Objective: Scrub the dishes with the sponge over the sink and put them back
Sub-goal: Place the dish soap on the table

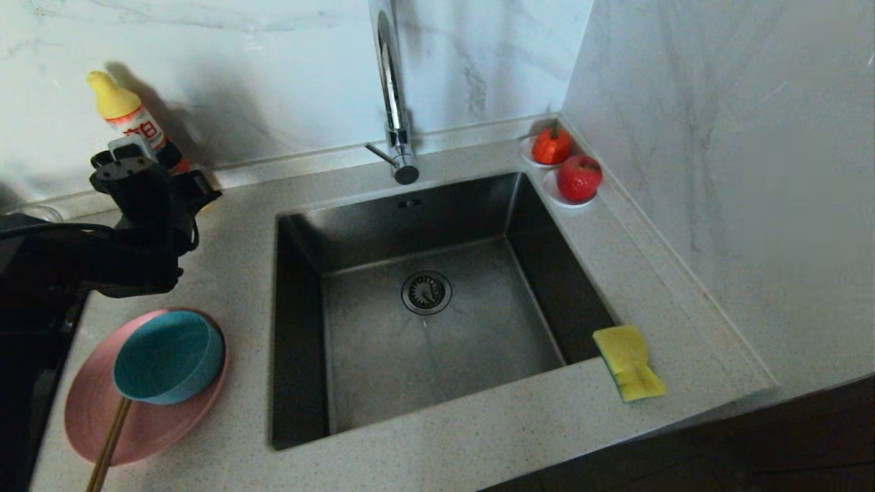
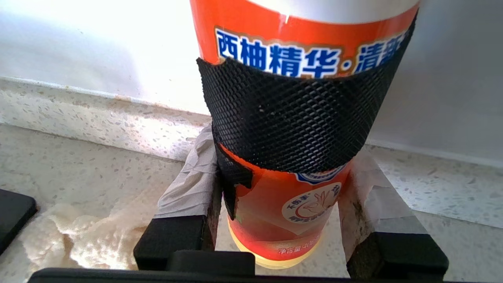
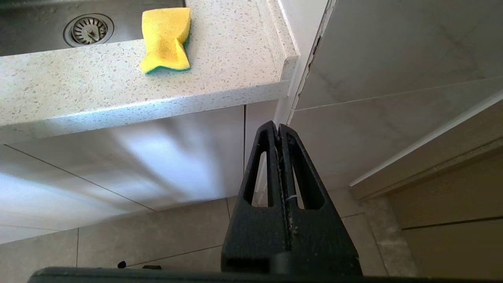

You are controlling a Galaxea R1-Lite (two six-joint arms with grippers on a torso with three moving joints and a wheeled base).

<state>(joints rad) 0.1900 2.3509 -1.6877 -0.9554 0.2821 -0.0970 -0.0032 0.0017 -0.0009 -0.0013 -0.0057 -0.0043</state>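
Orange plastic fills your left wrist view: the left hand point(image 2: 281, 236) has its two fingers point(image 2: 184, 196) pressed on either side of a detergent bottle point(image 2: 290, 94) with a black mesh sleeve, standing on the table point(image 2: 78, 165) beside an off-white rag point(image 2: 82, 232). In the head view this hand point(image 1: 140, 181) sits at upper left, and the dishes lie just below it at lower left: the teal bowl point(image 1: 167, 355) rests on the pink plate point(image 1: 92, 417), with the chopsticks point(image 1: 106, 444) running out from under the bowl. The sponge point(image 1: 629, 362) lies far across the frame, on the table at the sink's point(image 1: 301, 328) lower right corner. Your right hand point(image 3: 279, 129) hangs below the table edge, fingers pressed together, holding nothing.
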